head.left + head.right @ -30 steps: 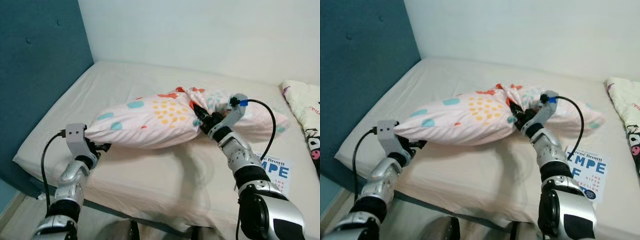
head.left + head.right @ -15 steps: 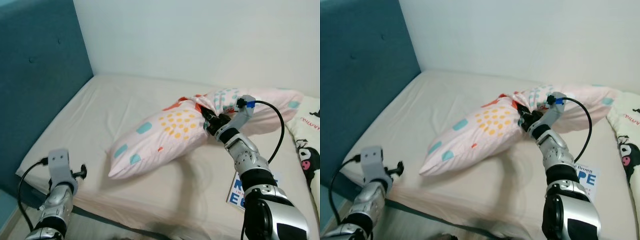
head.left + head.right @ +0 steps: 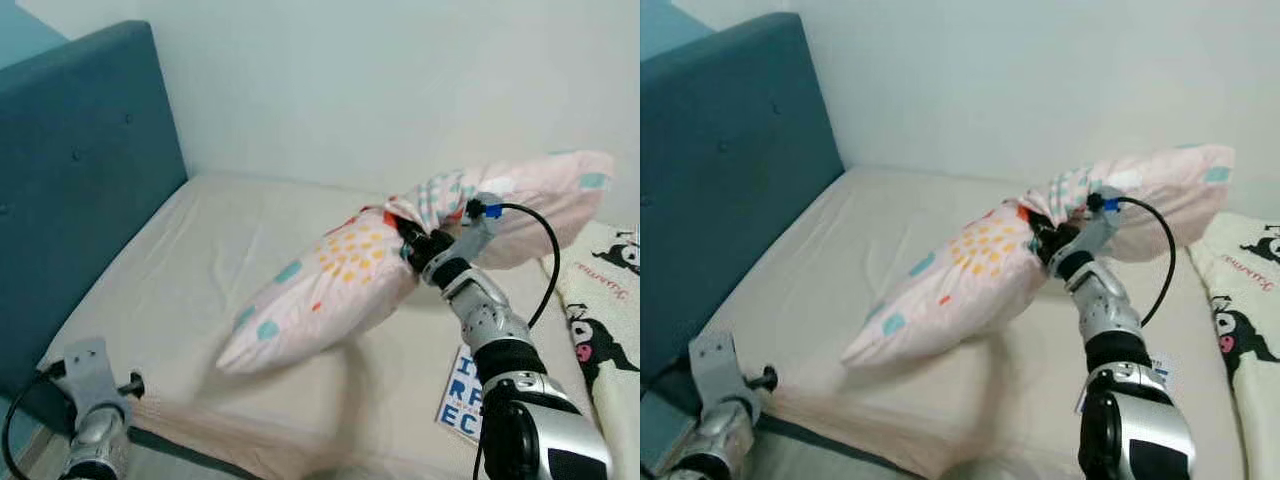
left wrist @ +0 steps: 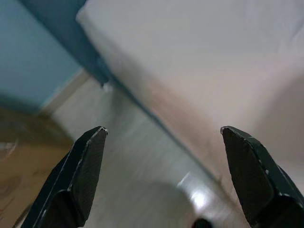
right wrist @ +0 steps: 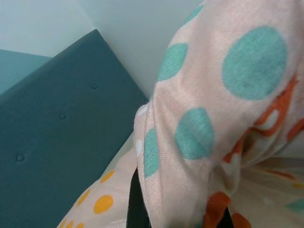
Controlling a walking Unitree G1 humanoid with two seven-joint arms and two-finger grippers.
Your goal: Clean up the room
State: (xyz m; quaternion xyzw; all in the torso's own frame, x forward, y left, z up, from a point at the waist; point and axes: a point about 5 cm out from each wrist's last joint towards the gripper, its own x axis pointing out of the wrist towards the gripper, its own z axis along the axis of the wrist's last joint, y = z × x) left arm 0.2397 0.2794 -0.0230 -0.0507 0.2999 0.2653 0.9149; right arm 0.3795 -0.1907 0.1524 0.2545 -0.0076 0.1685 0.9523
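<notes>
A pink pillow [image 3: 340, 280] with teal, yellow and orange dots hangs tilted over the beige bed [image 3: 200, 270]. Its far end is raised toward the wall and its near end droops to the mattress. My right gripper [image 3: 408, 240] is shut on the pillow's bunched middle; the dotted cloth [image 5: 199, 118] wraps over its fingers in the right wrist view. My left gripper [image 4: 164, 178] is open and holds nothing, low at the bed's near left corner, over the floor beside the mattress edge. Its wrist [image 3: 88, 375] shows at the lower left.
A teal padded headboard [image 3: 70, 170] stands along the bed's left side, a pale wall behind. A book with blue letters [image 3: 462, 395] lies on the mattress near my right arm. A cartoon-print blanket [image 3: 600, 320] lies at the right edge.
My right gripper has lifted the pillow's middle and far end up toward the wall. My left gripper let go of the pillow's near end and dropped away to the bed corner. The camera tilted up.
</notes>
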